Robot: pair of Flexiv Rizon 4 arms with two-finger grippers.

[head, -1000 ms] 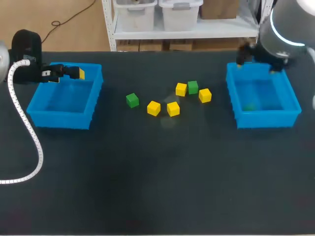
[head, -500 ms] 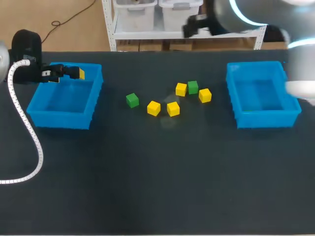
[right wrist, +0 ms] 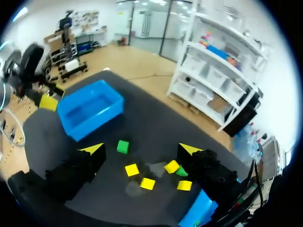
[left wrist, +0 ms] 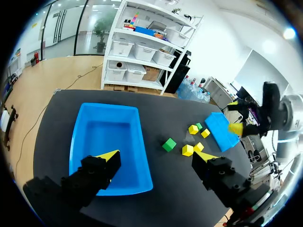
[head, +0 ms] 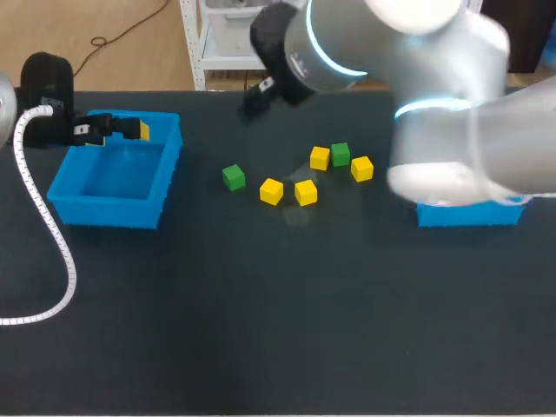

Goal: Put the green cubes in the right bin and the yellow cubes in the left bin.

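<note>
My left hand (left wrist: 156,158) hangs wide and empty over the left bin (head: 104,213). My right hand (right wrist: 141,150), also wide and empty, is above the four yellow cubes (head: 271,190) and two green cubes (head: 233,177) in the middle of the desk (head: 261,304). At their 3 o'clock, my right arm (head: 452,130) hides most of the right bin (head: 469,214).

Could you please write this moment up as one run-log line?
left gripper: open, empty, at far rim of left bin | right gripper: open, empty, raised over table | unsorted: four yellow cubes, two green cubes
</note>
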